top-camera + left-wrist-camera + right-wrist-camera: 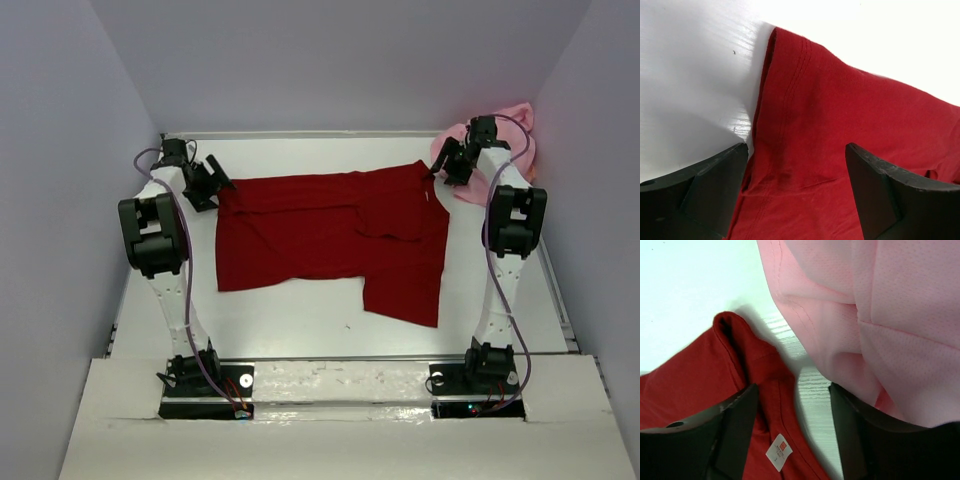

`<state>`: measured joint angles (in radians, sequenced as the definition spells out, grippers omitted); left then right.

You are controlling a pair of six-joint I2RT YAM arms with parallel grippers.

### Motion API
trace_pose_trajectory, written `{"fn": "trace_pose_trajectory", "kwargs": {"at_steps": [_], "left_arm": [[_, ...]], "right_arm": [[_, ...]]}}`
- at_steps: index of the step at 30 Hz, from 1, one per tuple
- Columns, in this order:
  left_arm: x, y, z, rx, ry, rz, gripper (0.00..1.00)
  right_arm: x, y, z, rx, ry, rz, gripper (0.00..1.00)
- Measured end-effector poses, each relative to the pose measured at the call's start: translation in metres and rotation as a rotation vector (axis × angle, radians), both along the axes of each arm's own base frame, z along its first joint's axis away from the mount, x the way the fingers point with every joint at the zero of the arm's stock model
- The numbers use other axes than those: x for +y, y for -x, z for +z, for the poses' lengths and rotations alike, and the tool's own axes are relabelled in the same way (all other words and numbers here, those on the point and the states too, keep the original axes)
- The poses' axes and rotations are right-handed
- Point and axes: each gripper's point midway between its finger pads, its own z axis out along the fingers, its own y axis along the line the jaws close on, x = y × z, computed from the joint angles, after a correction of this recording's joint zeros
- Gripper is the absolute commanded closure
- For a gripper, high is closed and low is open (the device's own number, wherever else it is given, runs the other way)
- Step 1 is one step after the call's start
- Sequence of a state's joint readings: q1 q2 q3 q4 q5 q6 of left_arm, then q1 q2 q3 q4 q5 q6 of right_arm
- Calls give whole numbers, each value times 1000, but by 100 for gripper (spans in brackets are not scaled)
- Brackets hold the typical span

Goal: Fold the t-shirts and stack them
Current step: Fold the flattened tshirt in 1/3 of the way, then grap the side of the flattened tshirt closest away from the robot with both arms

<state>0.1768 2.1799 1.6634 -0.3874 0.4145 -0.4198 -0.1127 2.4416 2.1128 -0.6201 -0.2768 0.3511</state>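
The dark red t-shirt [330,235] lies spread across the middle of the white table [300,320], with its right part hanging lower than its left. My left gripper [215,180] hovers open at the shirt's far left corner; in the left wrist view its jaws [796,147] stand wide apart over the red hem [790,100], gripping nothing. The light pink t-shirt [512,125] lies bunched in the back right corner. My right gripper [446,165] is open at the red shirt's far right corner, straddling the red collar [765,405] and bare table, with pink cloth [890,315] lying beyond its right finger.
Lilac walls [60,200] close in the table on the left, back and right. A small white label [778,451] shows inside the red collar. Both arm bases [205,380] sit at the near edge.
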Motion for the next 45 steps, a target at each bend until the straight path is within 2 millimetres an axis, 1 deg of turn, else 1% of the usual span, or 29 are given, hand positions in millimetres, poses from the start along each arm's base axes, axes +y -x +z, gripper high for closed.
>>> {"fn": "trace_pose_trajectory", "kwargs": {"at_steps": [1,3,6,8,9,11,12,14,16,18,19,20,21,22,23,24,27,29,30,34,36,37,39,42,45], "left_arm": [[0,1,0,-7,1,0,6],[2,3,1,-14,-4,0,6],[3,15,2,-9,-19,-6,6],[4,24,4,-4,-29,-9,6],[3,32,8,-5,-31,-11,6],[0,49,18,-7,-34,-11,6],[-2,61,28,-17,-32,-11,6],[-6,79,46,-50,-28,-10,6],[-11,96,65,-90,-23,-7,6],[-17,115,76,-114,-15,-2,4],[-19,125,82,-124,-14,0,5],[-21,136,83,-124,-11,5,4],[-23,143,82,-114,-9,7,4],[-25,153,77,-94,-4,9,4],[-26,162,70,-68,1,10,4],[-28,170,63,-36,6,12,4],[-32,201,35,87,16,20,4],[-33,216,25,147,14,26,4],[-32,225,22,175,9,31,5],[-34,251,15,236,-8,37,6],[-34,262,11,259,-19,38,6],[-34,271,6,278,-26,36,6],[-35,279,0,299,-31,33,6],[-38,294,-8,337,-45,20,5],[-40,300,-12,352,-57,6,5]], "right_arm": [[0,0,1,-4,4,4,29],[-2,0,5,-11,15,5,29],[-5,0,15,-30,26,3,28],[-6,11,28,-28,26,-5,29],[-6,19,35,-28,23,-11,29],[-5,43,51,-16,8,-32,30],[-4,54,58,-10,-1,-41,31],[0,77,74,-23,-24,-61,31],[6,108,82,-15,-45,-76,31],[12,142,82,15,-69,-94,31],[17,167,79,43,-86,-103,31],[20,182,77,62,-97,-105,31],[23,192,77,65,-106,-107,31],[27,211,74,84,-120,-109,31],[30,222,69,106,-129,-110,31],[35,243,65,131,-146,-111,32],[45,286,52,217,-175,-109,31],[48,308,48,262,-183,-109,32],[49,313,47,268,-184,-109,32],[56,343,46,310,-205,-103,34],[61,362,45,323,-212,-98,37],[63,370,46,332,-213,-96,38],[69,383,49,347,-206,-80,38],[80,397,51,368,-181,-33,38],[86,406,52,386,-158,-14,39]]}}
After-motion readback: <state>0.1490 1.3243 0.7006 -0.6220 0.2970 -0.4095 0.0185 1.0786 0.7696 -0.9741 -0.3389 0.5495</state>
